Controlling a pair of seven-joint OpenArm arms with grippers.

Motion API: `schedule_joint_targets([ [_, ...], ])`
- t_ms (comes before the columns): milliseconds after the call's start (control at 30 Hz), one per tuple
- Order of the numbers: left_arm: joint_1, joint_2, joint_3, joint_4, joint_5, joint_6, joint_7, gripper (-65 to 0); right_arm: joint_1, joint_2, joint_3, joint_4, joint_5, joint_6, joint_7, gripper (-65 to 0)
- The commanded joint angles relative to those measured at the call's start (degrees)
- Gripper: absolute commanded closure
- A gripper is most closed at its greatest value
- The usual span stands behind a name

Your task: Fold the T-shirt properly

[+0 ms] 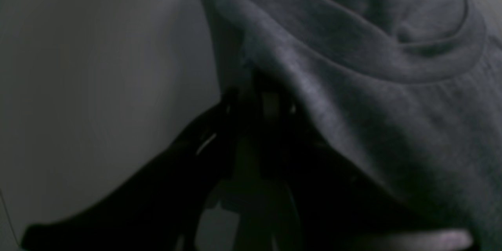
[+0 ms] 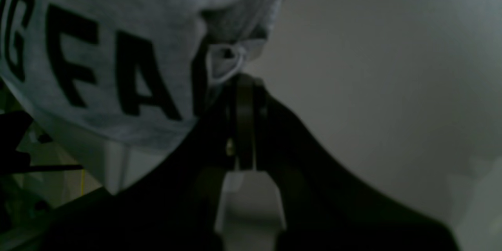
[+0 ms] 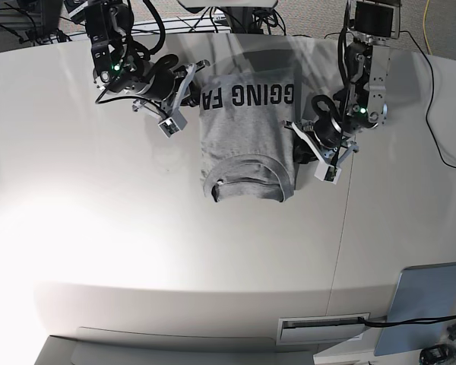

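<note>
The heather-grey T-shirt (image 3: 247,133) lies partly folded on the white table (image 3: 137,228), with its ribbed collar (image 3: 247,185) toward the front and black block lettering (image 3: 247,95) across the far end. My right gripper (image 3: 196,73) is shut on the shirt's far left corner. In the right wrist view its fingers (image 2: 244,98) pinch a hem fold (image 2: 225,60) next to the lettering (image 2: 98,70). My left gripper (image 3: 299,149) is at the shirt's right edge. In the left wrist view its fingers (image 1: 270,102) are closed under the draped cloth (image 1: 372,86) near the collar (image 1: 435,62).
Cables and arm mounts (image 3: 213,15) crowd the table's back edge. A cable (image 3: 433,114) runs down the right side. A grey panel (image 3: 425,296) sits at the front right corner, with a slot (image 3: 323,328) in the front edge.
</note>
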Motion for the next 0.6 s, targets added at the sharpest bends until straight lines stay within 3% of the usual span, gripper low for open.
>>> schedule_joint_targets([
  [0, -0.22, -0.79, -0.24, 1.40, -0.02, 0.09, 0.33, -9.4, -0.28, 0.33, 1.18, 0.70, -2.36, -0.94, -1.53, 0.0],
  [267, 6.27, -3.06, -0.24, 12.17, 0.04, 1.75, 1.40, -9.4, -5.97, 0.28, 15.91, 13.68, -2.29, -0.59, -2.67, 0.0],
  [333, 9.40, -3.61, -0.24, 15.69, 0.04, 3.80, 1.36, -9.4, -8.24, 0.31, 19.89, 17.29, -2.29, -0.61, -4.02, 0.0],
  [567, 23.45, -4.20, -4.31, 27.10, 0.02, 3.52, 1.57, -9.4, -18.84, 0.26, 33.55, 23.93, -2.23, -0.61, -6.29, 0.0],
])
